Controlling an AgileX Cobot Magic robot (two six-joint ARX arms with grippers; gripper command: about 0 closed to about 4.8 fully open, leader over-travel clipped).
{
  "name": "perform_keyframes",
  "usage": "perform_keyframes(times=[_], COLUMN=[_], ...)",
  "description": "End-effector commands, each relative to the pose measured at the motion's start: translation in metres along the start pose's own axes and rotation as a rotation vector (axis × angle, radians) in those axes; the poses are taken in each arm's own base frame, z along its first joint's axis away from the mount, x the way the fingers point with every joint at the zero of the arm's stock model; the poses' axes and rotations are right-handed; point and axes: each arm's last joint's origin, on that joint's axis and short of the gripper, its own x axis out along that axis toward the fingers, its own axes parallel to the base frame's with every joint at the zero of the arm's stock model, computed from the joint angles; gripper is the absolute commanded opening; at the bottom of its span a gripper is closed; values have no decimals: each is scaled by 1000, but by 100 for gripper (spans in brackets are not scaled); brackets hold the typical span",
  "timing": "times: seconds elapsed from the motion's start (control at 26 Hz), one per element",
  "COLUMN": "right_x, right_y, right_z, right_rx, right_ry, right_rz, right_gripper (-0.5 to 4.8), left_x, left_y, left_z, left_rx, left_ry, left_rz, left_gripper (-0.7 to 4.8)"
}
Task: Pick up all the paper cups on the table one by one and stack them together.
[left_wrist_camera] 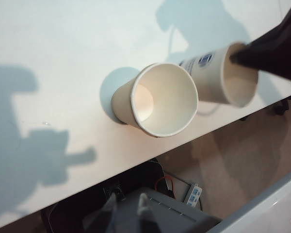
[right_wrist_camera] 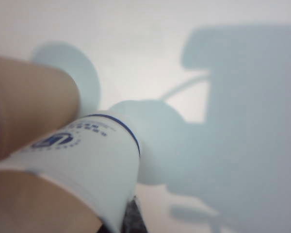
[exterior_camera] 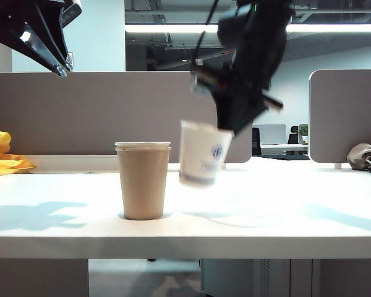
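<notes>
Right pincer (exterior_camera: 226, 127) grips tilted white blue-logo cup (exterior_camera: 201, 154) aloft; left pincer (exterior_camera: 62, 65) parted, high above table (exterior_camera: 284, 210).

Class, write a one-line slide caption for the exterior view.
Right gripper holds a tilted white logo cup above the table beside the upright brown cup; left gripper waits high.
</notes>
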Motion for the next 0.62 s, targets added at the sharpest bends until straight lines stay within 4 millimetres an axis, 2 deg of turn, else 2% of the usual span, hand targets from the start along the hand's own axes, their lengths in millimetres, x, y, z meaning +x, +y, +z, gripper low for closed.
perform_keyframes(times=[0.04, 0.15, 0.23, 0.62], right_x=[-38, -68, -75, -67], right_y=[11, 20, 22, 59], right_z=[9, 16, 16, 19], right_rx=[-27, -30, -34, -126], right_ry=[-102, -187, -193, -200], right_rz=[12, 37, 63, 86], right_gripper=[16, 16, 17, 17], left_x=[-2, -2, -2, -2], left_y=[-1, -1, -1, -1], left_z=[0, 1, 1, 2], left_rx=[10, 10, 12, 16], left_ry=[-10, -11, -15, -24], left_rz=[-4, -4, -4, -6], left_gripper=[62, 62, 62, 62])
